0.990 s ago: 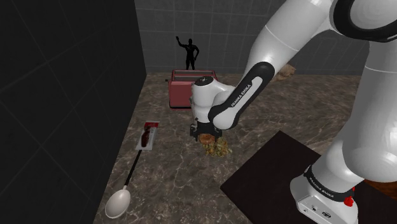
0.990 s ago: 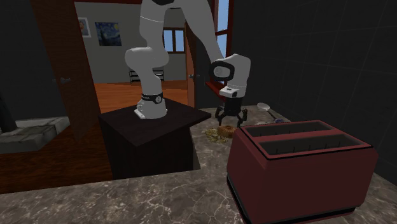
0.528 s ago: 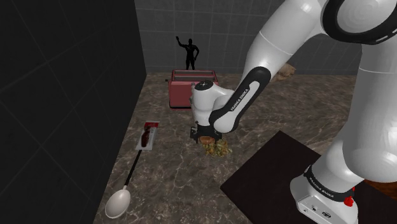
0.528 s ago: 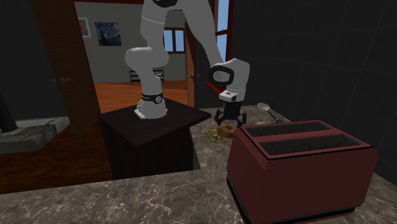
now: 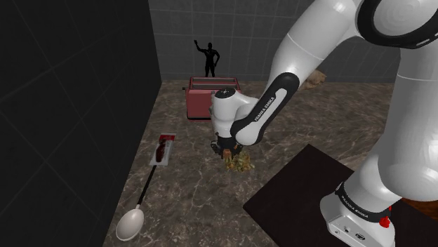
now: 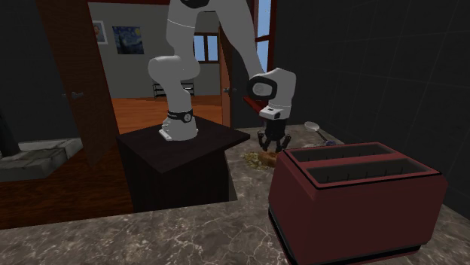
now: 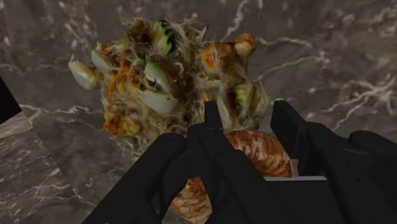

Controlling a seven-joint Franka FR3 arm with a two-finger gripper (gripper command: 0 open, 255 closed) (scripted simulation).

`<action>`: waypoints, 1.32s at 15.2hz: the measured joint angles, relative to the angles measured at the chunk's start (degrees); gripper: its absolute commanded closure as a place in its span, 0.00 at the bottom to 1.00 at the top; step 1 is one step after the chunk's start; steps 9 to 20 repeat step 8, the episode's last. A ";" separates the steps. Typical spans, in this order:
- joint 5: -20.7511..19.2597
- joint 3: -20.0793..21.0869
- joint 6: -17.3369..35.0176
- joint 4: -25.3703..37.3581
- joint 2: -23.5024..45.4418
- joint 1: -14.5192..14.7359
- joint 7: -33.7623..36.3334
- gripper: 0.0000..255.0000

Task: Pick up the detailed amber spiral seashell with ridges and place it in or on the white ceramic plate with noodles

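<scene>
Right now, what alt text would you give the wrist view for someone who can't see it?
Two black fingers clasp a ridged amber seashell between them, low over a dark marbled counter. Just beyond the shell sits a heap of noodles mixed with vegetables.

Chunky glossy white arm (image 5: 330, 42), all rounded tubes with black bands at the joints. White FRANKA EMIKA lettering (image 5: 264, 111) on the black band just above the pincer (image 7: 245, 124), which is all black with blocky fingers (image 7: 213, 159). Small red button (image 5: 384, 222) on the base (image 5: 351, 223), far from the pincer.
</scene>
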 measured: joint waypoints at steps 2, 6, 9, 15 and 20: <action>-0.04 -0.03 0.05 0.20 -0.08 0.00 0.00 1.00; 0.32 0.16 -0.40 0.15 -0.49 -0.25 -0.42 1.00; 1.11 0.75 -1.25 -0.40 -1.48 -0.48 -0.96 1.00; 1.11 0.75 -1.25 -0.40 -1.48 -0.48 -0.96 1.00; 1.11 0.75 -1.25 -0.40 -1.48 -0.48 -0.96 1.00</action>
